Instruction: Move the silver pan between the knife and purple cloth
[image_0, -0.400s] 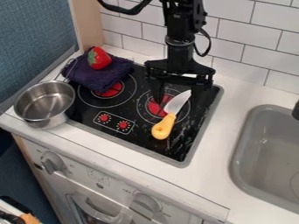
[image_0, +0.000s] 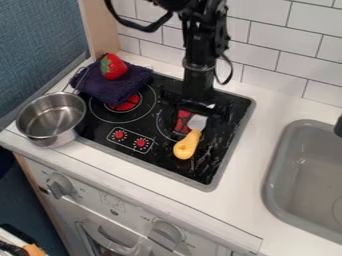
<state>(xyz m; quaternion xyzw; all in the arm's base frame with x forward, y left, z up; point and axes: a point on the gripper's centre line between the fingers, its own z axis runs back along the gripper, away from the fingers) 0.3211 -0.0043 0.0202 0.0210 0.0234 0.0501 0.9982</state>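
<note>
The pan (image_0: 51, 119) is smooth, shiny metal. The cloth (image_0: 115, 84) is soft-looking and not shiny. The strawberry (image_0: 113, 66) looks like shiny plastic. The stove top (image_0: 200, 170) is black and glossy, with pale scuffs.

A white-tiled wall (image_0: 277, 55) rises behind the black cooktop (image_0: 200, 172); a grey sink (image_0: 287, 167) lies right of it; a blue wall (image_0: 40, 37) to its left; a white oven front (image_0: 137, 212) below it

Knife blade (image_0: 198, 122) partly hidden by the gripper (image_0: 194, 107) (tip included); sink (image_0: 286, 155) cut off at right
</note>
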